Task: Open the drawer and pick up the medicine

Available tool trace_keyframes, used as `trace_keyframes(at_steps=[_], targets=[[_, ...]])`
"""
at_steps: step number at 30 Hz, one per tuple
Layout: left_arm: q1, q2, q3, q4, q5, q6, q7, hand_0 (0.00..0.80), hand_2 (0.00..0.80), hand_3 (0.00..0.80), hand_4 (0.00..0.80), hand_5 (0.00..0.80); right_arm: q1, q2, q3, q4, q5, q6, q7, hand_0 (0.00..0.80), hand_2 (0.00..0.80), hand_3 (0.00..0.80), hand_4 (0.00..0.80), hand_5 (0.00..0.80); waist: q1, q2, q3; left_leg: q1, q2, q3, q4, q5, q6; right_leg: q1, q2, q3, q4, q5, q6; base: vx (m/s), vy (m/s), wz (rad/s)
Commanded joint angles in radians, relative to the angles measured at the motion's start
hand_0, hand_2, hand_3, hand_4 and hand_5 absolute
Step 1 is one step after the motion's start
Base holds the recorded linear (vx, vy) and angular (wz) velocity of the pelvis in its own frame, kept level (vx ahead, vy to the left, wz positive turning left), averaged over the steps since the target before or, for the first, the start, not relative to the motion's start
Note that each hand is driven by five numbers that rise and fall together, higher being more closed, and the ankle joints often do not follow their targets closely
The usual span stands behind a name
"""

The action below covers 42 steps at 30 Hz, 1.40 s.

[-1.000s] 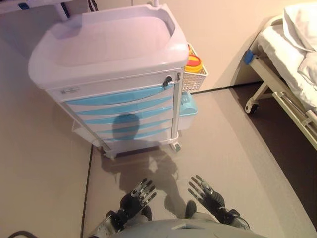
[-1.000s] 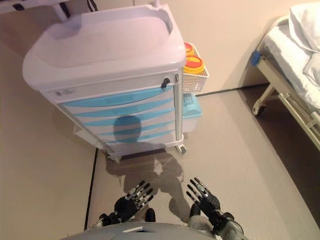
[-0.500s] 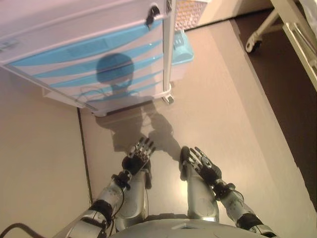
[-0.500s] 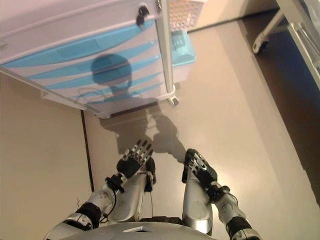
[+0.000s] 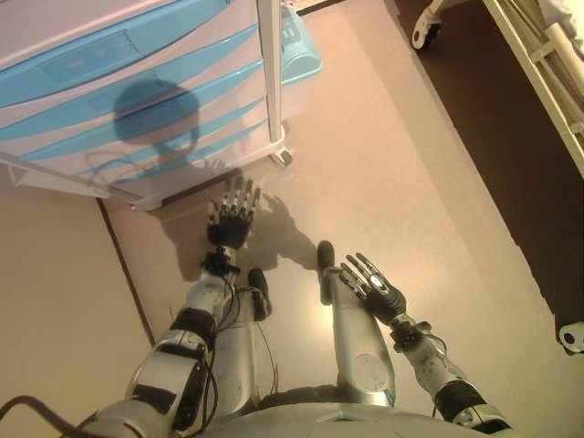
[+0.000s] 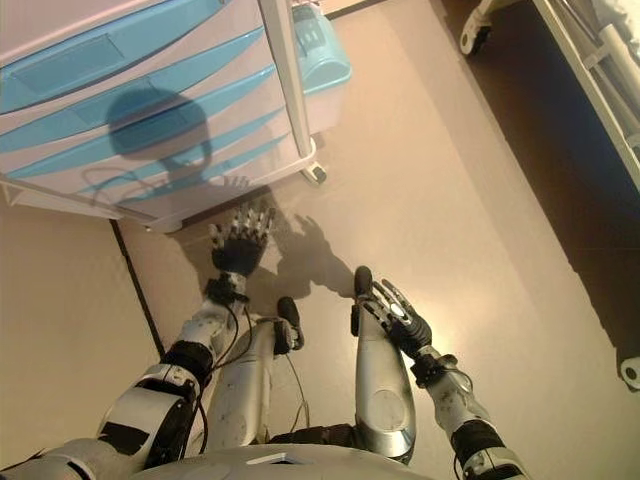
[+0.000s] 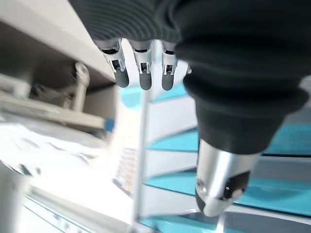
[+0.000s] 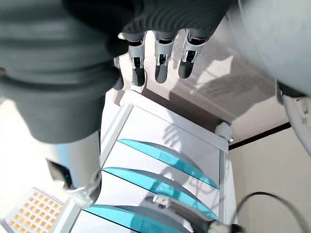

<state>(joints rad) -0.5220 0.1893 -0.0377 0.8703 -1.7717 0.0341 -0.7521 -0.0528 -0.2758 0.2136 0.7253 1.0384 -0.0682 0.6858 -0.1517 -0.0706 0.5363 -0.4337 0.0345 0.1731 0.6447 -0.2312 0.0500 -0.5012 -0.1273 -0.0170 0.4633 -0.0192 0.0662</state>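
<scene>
The left hand is stretched forward well above the floor, its fingers straight and slightly spread, holding nothing; its tips point toward the drawer fronts of the medical cart and look still short of them, though contact cannot be ruled out from the eye views. The right hand hangs further back beside the robot, fingers likewise relaxed and empty, well apart from the cart. Ahead of the left hand stands the cart's stack of drawers, white fronts each crossed by a curved blue handle strip whose long axis runs sideways across the cart face. All drawers appear closed, so the medicine is not visible in any view and is presumably inside one of them. The relation that matters is that the drawers lie straight ahead of the left hand, which is clearly the nearer of the two; the lowest handles are the ones closest to its fingertips. Judging from this, the left hand would need to reach forward and hook under a handle strip, then pull back toward the robot. A light-blue bin hangs on the cart's side, and a bed frame runs along the far right.
</scene>
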Motion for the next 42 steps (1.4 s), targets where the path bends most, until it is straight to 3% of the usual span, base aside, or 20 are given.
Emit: trace_keyframes(at_steps=[1, 9, 24, 35, 42], targets=[[-0.069, 0.023, 0.050, -0.069, -0.106, 0.017, -0.033, 0.000, 0.000, 0.000, 0.000, 0.000, 0.094, -0.018, 0.093, -0.018, -0.002, 0.008, 0.039, 0.000, 0.000, 0.000, 0.000, 0.000, -0.025, 0.010, -0.017, -0.018, -0.023, 0.010, -0.101, 0.013, -0.003, -0.022, 0.034, -0.012, 0.144, -0.153, -0.009, 0.022, 0.023, -0.06], [-0.246, 0.118, 0.110, 0.010, -0.200, -0.038, 0.011, 0.000, 0.000, 0.000, 0.000, 0.000, 0.114, -0.023, 0.124, 0.012, 0.002, -0.035, 0.092, 0.000, 0.000, 0.000, 0.000, 0.000, -0.059, -0.016, -0.016, -0.050, 0.001, 0.038, -0.077, -0.014, 0.002, -0.055, 0.045, 0.008, 0.127, -0.137, -0.004, 0.013, 0.010, -0.08], [-0.292, 0.182, 0.172, 0.061, -0.200, -0.123, 0.075, 0.000, 0.000, 0.000, 0.000, 0.000, 0.122, -0.029, 0.152, -0.013, 0.028, -0.056, 0.073, 0.000, 0.000, 0.000, 0.000, 0.000, -0.058, -0.020, -0.016, -0.070, -0.009, 0.037, -0.095, -0.022, 0.004, -0.073, 0.051, 0.006, 0.088, -0.123, -0.006, 0.002, -0.001, -0.01], [-0.248, 0.188, 0.165, 0.116, -0.200, -0.097, 0.082, 0.000, 0.000, 0.000, 0.000, 0.000, 0.103, -0.030, 0.164, -0.035, 0.033, -0.047, 0.040, 0.000, 0.000, 0.000, 0.000, 0.000, -0.038, -0.012, -0.016, -0.079, -0.022, 0.028, -0.118, -0.006, 0.006, -0.078, 0.050, -0.013, 0.085, -0.122, -0.007, -0.005, 0.001, 0.01], [-0.207, 0.180, 0.204, 0.148, -0.200, -0.072, 0.045, 0.000, 0.000, 0.000, 0.000, 0.000, 0.090, -0.021, 0.169, -0.032, 0.027, -0.048, 0.027, 0.000, 0.000, 0.000, 0.000, 0.000, -0.021, -0.013, -0.016, -0.076, -0.027, 0.022, -0.136, 0.000, 0.004, -0.071, 0.052, -0.026, 0.074, -0.121, -0.004, 0.000, -0.001, 0.01]])
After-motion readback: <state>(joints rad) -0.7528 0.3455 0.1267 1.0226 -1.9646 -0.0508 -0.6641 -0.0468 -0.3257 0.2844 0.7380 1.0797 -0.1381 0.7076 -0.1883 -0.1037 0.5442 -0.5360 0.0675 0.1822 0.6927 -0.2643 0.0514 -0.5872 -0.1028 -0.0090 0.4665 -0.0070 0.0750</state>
